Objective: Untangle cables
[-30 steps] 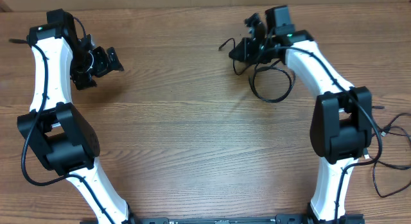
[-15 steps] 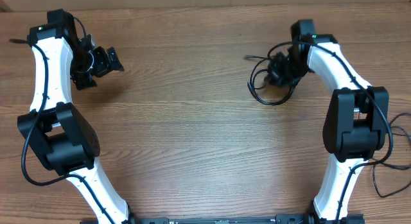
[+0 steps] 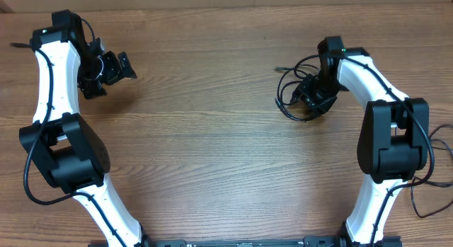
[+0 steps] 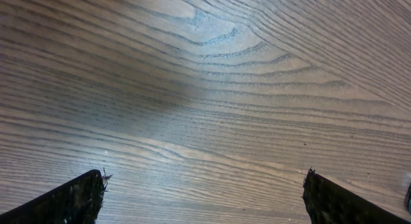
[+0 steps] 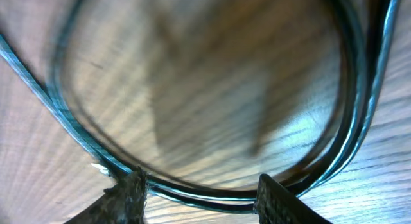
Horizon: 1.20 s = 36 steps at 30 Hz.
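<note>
A: Where is everything? Reference it all to the right arm's elbow (image 3: 391, 137).

B: All of it sits on the table (image 3: 212, 155), wood top. The left gripper (image 3: 113, 66) is well apart from the elbow, far across the table. Its jaws are spread wide over bare wood with nothing between them. The right gripper (image 3: 315, 95) is just beyond the elbow, toward the far edge, down on the cables (image 3: 287, 98).

A: Right jaws?

B: Parted. In the wrist view the fingertips (image 5: 131, 192) stand apart. Strands cross the gap close to the tips, not pinched as far as I can tell.

A: Cable layout?

B: One loose coil of thin black cord, several strands stacked. It lies flat on the wood, beyond the elbow and inboard of it. One free end with a small plug (image 3: 277, 68) sticks out on the side farthest from the elbow.

A: Handling?

B: My read: very light and limp, no shape of its own. Lift one strand and the bunch will likely follow. The jacket looks smooth and will probably slip through a loose pinch. Not fragile, but don't yank at the plug.

A: Grip point?

B: I'd pinch a single strand just behind the plug, where it runs free of the coil. Pin the elbow-side of the coil with the other gripper. A mid-coil grab would take several strands at once.
</note>
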Each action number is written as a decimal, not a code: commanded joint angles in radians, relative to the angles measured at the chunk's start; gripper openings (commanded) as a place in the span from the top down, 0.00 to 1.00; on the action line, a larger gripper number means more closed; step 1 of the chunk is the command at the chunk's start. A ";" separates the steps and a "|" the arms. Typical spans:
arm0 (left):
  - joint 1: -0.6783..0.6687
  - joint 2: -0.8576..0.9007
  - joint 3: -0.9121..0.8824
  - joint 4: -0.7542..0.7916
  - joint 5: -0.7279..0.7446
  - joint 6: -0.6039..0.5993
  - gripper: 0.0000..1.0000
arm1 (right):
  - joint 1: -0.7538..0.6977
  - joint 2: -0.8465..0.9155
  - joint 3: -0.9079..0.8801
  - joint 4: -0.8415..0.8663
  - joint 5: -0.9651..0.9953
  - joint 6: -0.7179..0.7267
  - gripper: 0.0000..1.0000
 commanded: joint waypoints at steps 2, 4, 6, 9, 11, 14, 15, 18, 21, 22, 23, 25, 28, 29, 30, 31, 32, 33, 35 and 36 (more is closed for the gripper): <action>-0.006 -0.003 0.017 0.001 -0.005 0.020 0.00 | 0.014 0.001 0.065 -0.026 0.104 -0.040 0.44; -0.006 -0.003 0.017 0.001 -0.005 0.020 0.00 | 0.023 0.001 0.064 -0.040 0.165 -0.049 0.43; -0.006 -0.003 0.017 0.001 -0.005 0.020 0.00 | 0.029 0.001 0.063 -0.063 0.270 -0.048 0.43; -0.006 -0.003 0.017 0.001 -0.005 0.020 0.00 | 0.030 0.001 0.051 -0.073 0.352 -0.047 0.43; -0.006 -0.003 0.017 0.001 -0.005 0.020 0.00 | 0.028 0.001 0.022 -0.051 0.357 -0.041 0.43; -0.006 -0.003 0.017 0.001 -0.005 0.020 0.00 | 0.028 0.004 -0.014 -0.023 0.359 -0.041 0.43; -0.006 -0.003 0.017 0.001 -0.005 0.019 0.00 | 0.028 0.008 -0.022 -0.017 0.359 -0.041 0.43; -0.006 -0.003 0.017 0.001 -0.005 0.020 0.01 | 0.028 0.013 -0.052 -0.006 0.408 -0.040 0.43; -0.006 -0.003 0.017 0.001 -0.005 0.020 0.00 | 0.027 0.014 -0.095 0.016 0.429 -0.040 0.44; -0.006 -0.003 0.017 0.001 -0.005 0.019 0.00 | 0.027 0.014 -0.103 0.022 0.429 -0.040 0.45; -0.006 -0.003 0.017 0.001 -0.005 0.020 0.00 | 0.027 0.014 -0.119 0.034 0.429 -0.040 0.50; -0.006 -0.003 0.017 0.001 -0.005 0.020 0.01 | 0.027 0.014 -0.144 0.055 0.425 -0.040 0.66; -0.006 -0.003 0.017 0.001 -0.005 0.020 0.01 | 0.027 0.014 -0.147 0.054 0.425 -0.041 0.80; -0.006 -0.003 0.017 0.001 -0.005 0.020 0.00 | 0.027 0.014 -0.147 0.053 0.425 -0.041 0.81; -0.006 -0.003 0.017 0.001 -0.005 0.020 0.00 | 0.027 0.014 -0.147 0.053 0.425 -0.042 0.81; -0.006 -0.003 0.017 0.001 -0.005 0.020 0.00 | 0.027 0.014 -0.147 0.053 0.425 -0.042 0.82; -0.006 -0.003 0.017 0.001 -0.005 0.020 0.00 | 0.027 0.014 -0.142 0.054 0.424 -0.054 0.83; -0.006 -0.003 0.017 0.001 -0.005 0.020 0.00 | 0.027 0.014 -0.133 0.053 0.424 -0.069 0.86; -0.006 -0.003 0.017 0.001 -0.005 0.020 0.00 | 0.027 0.014 -0.099 0.039 0.423 -0.122 0.95; -0.006 -0.003 0.017 0.001 -0.005 0.019 0.00 | 0.027 0.014 -0.079 0.026 0.420 -0.141 0.96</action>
